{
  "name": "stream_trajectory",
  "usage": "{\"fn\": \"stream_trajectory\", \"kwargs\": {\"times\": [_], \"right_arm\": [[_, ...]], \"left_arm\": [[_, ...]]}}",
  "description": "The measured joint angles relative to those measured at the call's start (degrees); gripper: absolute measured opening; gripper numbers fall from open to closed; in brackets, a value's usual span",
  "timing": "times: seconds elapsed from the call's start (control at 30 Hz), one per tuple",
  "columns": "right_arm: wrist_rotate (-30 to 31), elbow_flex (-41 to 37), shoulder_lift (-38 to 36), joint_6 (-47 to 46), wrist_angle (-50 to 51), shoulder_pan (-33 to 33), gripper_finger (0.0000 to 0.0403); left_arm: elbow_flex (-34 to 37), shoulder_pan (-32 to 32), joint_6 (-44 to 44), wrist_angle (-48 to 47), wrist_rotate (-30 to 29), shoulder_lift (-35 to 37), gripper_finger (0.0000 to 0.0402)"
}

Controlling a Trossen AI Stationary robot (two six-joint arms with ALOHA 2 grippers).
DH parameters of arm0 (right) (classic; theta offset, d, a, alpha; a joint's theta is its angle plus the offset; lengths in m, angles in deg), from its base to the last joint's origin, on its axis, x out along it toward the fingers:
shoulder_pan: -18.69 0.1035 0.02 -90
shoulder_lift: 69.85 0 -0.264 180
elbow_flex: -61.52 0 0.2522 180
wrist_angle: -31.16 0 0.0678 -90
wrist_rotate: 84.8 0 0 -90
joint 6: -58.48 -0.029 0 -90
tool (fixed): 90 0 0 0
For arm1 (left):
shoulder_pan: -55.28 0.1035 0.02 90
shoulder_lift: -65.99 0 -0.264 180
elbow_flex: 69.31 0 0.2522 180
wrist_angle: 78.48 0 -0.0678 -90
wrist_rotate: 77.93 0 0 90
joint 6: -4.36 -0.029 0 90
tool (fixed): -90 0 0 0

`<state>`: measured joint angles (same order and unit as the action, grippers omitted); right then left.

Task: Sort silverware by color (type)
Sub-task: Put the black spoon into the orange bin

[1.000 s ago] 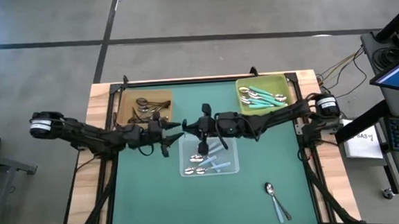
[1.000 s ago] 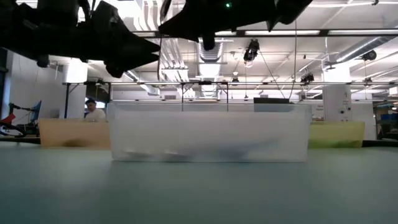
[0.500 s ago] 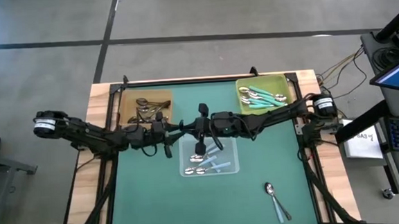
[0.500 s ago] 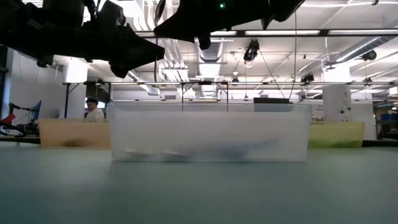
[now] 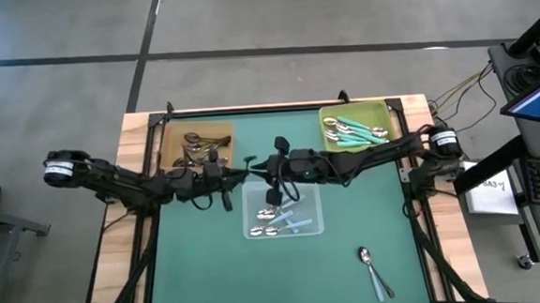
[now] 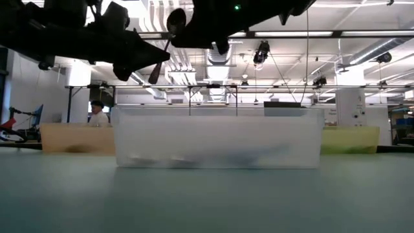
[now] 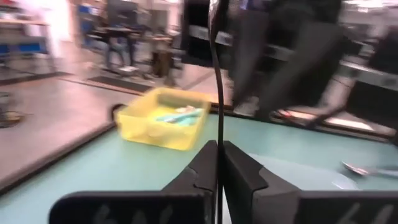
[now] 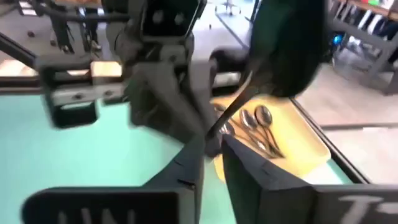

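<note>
Seen from above, the left gripper (image 5: 241,172) and the right gripper (image 5: 263,167) meet tip to tip over the green table (image 5: 202,268), just beyond the far edge of the clear tray (image 5: 316,226). A dark spoon (image 5: 249,163) sits between the two sets of fingers. More spoons lie in the clear tray below them, dark ones in the brown tray (image 5: 171,139) behind the left gripper, teal-handled ones in the yellow-green tray (image 5: 330,146) beside the right arm, and two spoons together (image 5: 371,266) on the table nearer the front.

At table height, the dark spoon (image 6: 165,40) hangs tilted above the clear tray (image 6: 217,139), bowl uppermost, its handle meeting the left gripper (image 6: 156,59). A person (image 6: 98,114) sits in the room behind.

From the left wrist, the left gripper's fingers (image 7: 200,171) are pressed together on the thin spoon handle (image 7: 217,81), which rises straight from between them.

From the right wrist, the right gripper's fingers (image 8: 189,158) stand slightly apart around the handle, the spoon's bowl (image 8: 290,46) rising past them; whether they grip it cannot be told.
</note>
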<state>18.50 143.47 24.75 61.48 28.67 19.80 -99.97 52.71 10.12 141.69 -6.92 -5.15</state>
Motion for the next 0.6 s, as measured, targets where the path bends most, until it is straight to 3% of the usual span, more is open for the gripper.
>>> {"fn": "stream_trajectory", "kwargs": {"times": [0.3, 0.43, 0.6], "right_arm": [[0.7, 1.1, -5.4, -6.8, 15.8, -0.3, 0.0122], [0.7, 1.1, -7.0, -13.7, 25.4, -0.3, 0.0135], [0.9, 1.1, -7.6, -25.3, 40.8, 0.3, 0.0129]], "left_arm": [[0.0, 9.7, -0.4, -5.6, -3.1, 3.4, 0.0002], [0.0, 17.9, 0.0, -17.9, -9.8, 6.5, 0.0001], [0.0, 27.0, 6.6, -37.8, -16.0, 9.9, 0.0001]]}}
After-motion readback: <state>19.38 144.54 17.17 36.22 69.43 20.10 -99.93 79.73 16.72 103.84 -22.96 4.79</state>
